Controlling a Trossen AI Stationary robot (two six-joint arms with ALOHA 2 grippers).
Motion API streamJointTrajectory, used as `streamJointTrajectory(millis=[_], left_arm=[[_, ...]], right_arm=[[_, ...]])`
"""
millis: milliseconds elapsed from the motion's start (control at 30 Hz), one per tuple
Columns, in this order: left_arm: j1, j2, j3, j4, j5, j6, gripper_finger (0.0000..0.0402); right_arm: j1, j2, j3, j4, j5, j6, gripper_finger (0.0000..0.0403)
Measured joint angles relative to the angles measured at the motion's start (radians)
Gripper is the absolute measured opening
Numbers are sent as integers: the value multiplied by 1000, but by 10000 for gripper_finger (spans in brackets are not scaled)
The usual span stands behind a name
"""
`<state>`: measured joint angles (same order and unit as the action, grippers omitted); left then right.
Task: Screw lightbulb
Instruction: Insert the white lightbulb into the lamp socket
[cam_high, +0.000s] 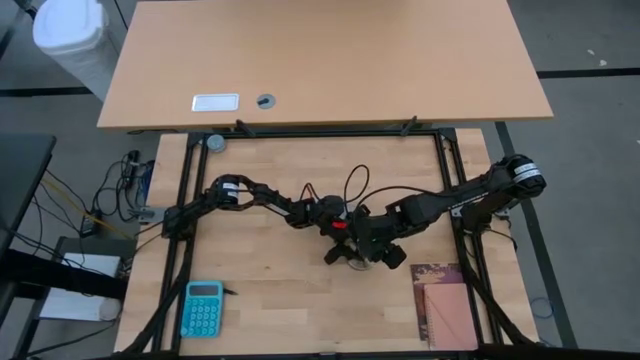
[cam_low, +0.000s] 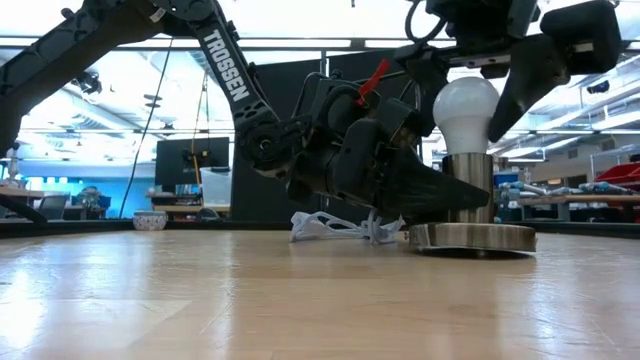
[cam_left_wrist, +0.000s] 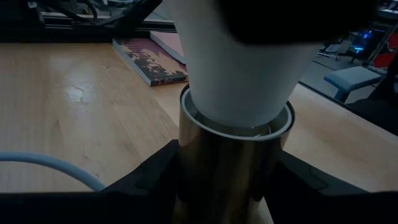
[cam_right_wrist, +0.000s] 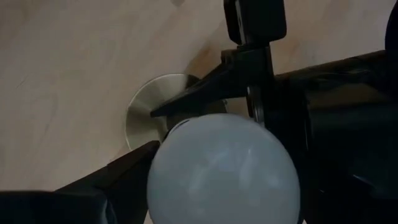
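The white lightbulb (cam_low: 466, 108) stands upright with its narrow end down in the metal socket tube (cam_low: 470, 180). The tube rises from a round flat disc (cam_low: 472, 237) that lies on the wooden table. My left gripper (cam_low: 440, 200) reaches in low from the table's left and is shut on the tube. My right gripper (cam_low: 465, 120) hangs above, pointing steeply down, open, one finger on either side of the bulb's globe (cam_right_wrist: 224, 171). I see no touch there. In the high view the right gripper (cam_high: 368, 252) hides the bulb. My left gripper pinches the socket's upright metal tube (cam_left_wrist: 230, 168) between its two fingers (cam_left_wrist: 155, 179), one on each side. The fingers come nearly level from the table's left, below the tube's rim. The tube stays upright, its disc flat on the table.
A loose white cable (cam_low: 335, 228) lies on the table just behind the socket. A teal calculator (cam_high: 203, 308) sits near the front left, and a brown book (cam_high: 445, 305) near the front right. A second desk (cam_high: 320, 60) stands beyond the far edge.
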<state>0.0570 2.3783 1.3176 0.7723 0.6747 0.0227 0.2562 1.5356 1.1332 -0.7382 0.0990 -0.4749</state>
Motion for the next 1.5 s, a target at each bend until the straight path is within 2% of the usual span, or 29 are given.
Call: streamJointTrajectory(millis=[333, 933, 1500], left_arm=[[-1, 0, 0, 0, -4, 5, 198], [-1, 0, 0, 1, -42, 4, 198], [-2, -1, 0, 2, -49, 1, 198]], right_arm=[[-3, 0, -1, 11, -11, -8, 308], [-8, 0, -1, 4, -19, 37, 307], [-55, 0, -2, -16, -122, 69, 307]])
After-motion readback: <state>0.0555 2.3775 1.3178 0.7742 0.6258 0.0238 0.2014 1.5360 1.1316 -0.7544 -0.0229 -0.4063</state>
